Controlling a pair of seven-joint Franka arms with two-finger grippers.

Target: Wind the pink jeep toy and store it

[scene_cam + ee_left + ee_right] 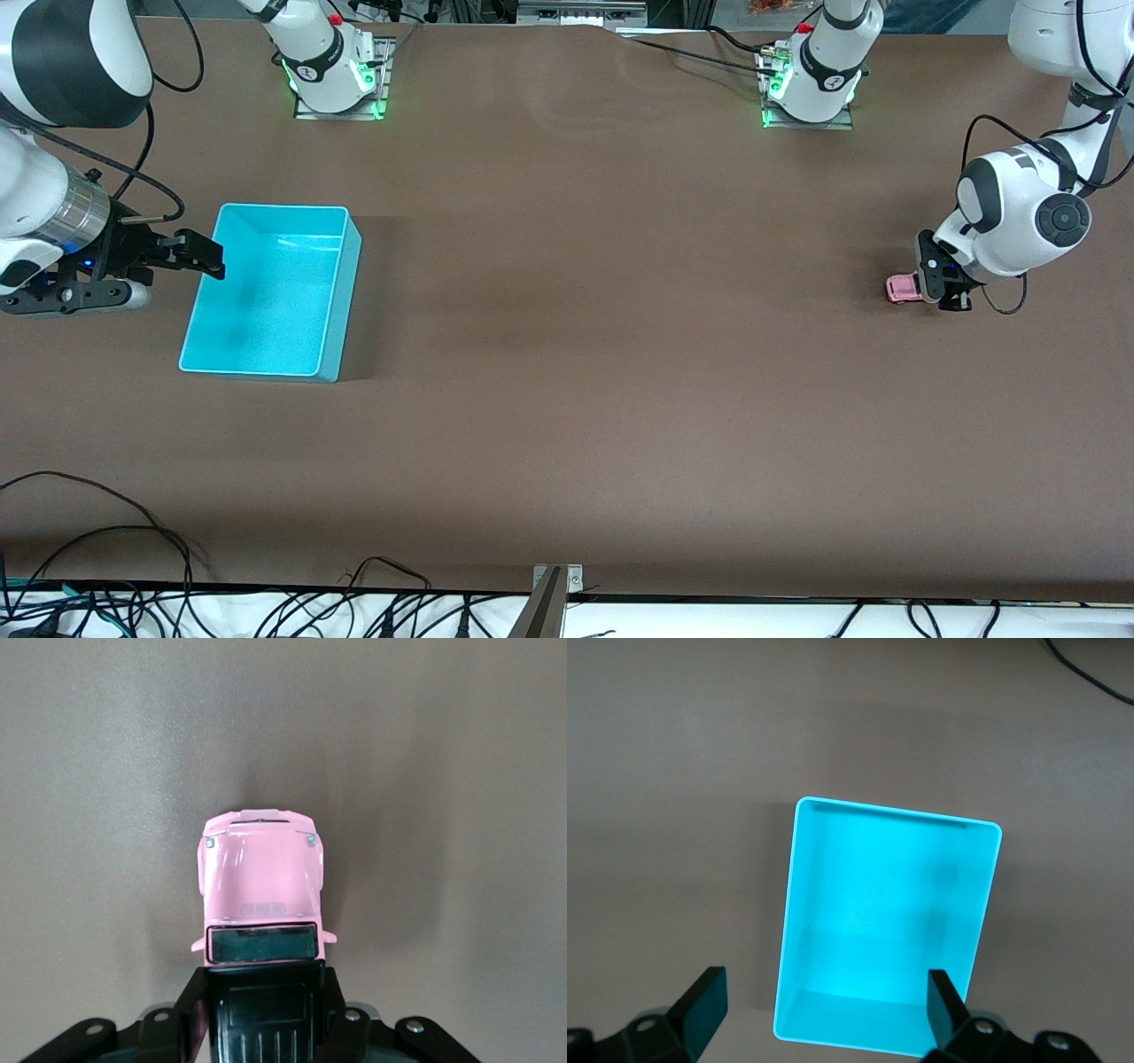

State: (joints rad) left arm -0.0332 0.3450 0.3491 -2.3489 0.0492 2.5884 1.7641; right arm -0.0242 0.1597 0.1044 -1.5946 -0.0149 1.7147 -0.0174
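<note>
Clamped on the rear of the pink jeep (902, 288) at the left arm's end of the brown counter (620, 354): left claw (932, 283), fingers pinching the black roof, wheels seemingly on the counter. Hood pointing straight out from the claw, long axis in line with the reach and aimed toward the turquoise bin (270, 292), well apart at the right arm's end. Poised high above the bin's rim nearest the right arm: right claw (197, 257), fingers spread wide, holding nothing, waiting. In the left wrist view, jeep (261, 877) square between the fingers (190, 1014). Likely next: the left claw opening to let the jeep go.
</note>
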